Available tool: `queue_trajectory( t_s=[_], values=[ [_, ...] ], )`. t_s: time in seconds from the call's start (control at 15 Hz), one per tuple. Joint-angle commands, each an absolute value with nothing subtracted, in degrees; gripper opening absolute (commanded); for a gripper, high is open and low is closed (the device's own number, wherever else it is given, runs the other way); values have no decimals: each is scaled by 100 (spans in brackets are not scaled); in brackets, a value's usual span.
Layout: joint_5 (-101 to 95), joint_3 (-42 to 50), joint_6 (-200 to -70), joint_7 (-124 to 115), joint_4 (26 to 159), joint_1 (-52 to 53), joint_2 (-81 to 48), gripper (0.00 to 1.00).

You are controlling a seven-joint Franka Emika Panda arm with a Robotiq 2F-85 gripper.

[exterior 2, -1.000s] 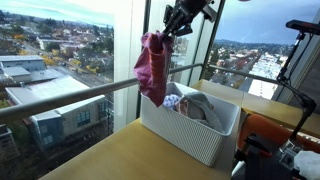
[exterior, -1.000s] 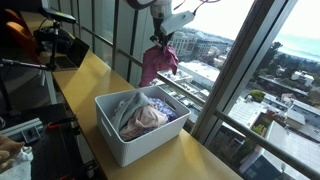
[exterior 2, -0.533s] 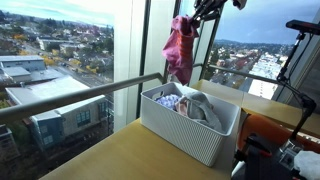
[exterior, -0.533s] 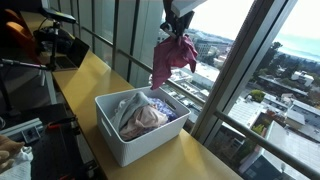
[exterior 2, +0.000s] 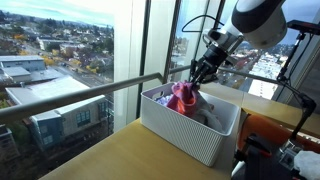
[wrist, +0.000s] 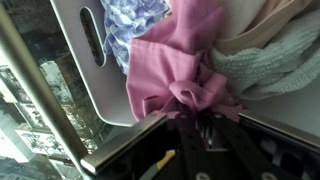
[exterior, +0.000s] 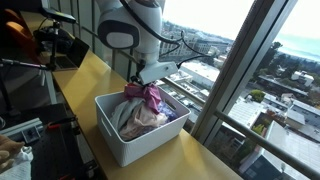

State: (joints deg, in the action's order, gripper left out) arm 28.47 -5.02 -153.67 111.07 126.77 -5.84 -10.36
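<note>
Inside white bin — fingers pinch pink cloth; clothes beneath.

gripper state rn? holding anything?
Gripper: closed on the pink cloth, low over the white bin.

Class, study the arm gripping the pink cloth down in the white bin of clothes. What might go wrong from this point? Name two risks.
1. The pink cloth is bunched tight around the gripper; it may snag on the fingers and be dragged out when the arm rises.
2. In the wrist view the cloth lies against the white bin wall, so once released a fold might hang over the rim and slip out.
</note>
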Motion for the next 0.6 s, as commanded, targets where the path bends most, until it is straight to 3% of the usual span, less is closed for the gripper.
queue_trajectory(
  t_s=[0.0,0.07,0.13,0.2,0.53],
  values=[
    [3280,-790,-15671,11521,12632,-725,-1942,3],
    [3272,-874,-15669,11526,12595,-799,-2169,3],
    [3197,-930,-15653,11478,12560,-852,-2372,29],
    [3124,-987,-15602,11413,12521,-911,-2512,40],
    [2999,-1247,-15473,11250,12433,-1134,-2430,75]
  ],
)
